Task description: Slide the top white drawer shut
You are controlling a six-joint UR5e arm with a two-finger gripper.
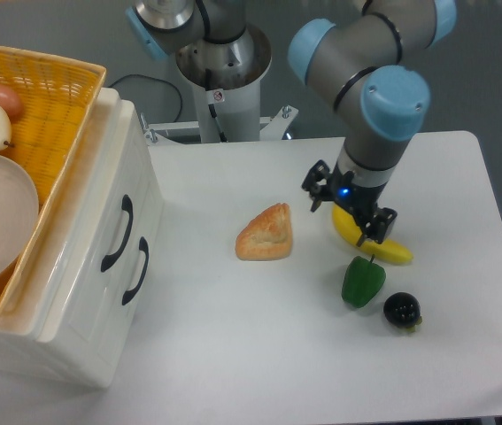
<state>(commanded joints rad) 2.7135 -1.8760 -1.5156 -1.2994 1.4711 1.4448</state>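
Note:
The white drawer unit stands at the left edge of the table. The top white drawer (100, 208) is the upper of two and has a black curved handle (117, 232) on its front. The lower drawer's handle (135, 270) sits just below it. The two fronts look close to flush, and I cannot tell how far the top one stands out. My gripper (350, 211) is right of centre, well above a banana (376, 243). It points down, its fingers are apart and it holds nothing.
A yellow wicker basket (51, 97) holding fruit and a glass bowl sits on top of the drawer unit. A bread piece (266, 234), a green pepper (362, 282) and a dark round fruit (402, 309) lie on the white table. The robot base (222, 66) stands at the back.

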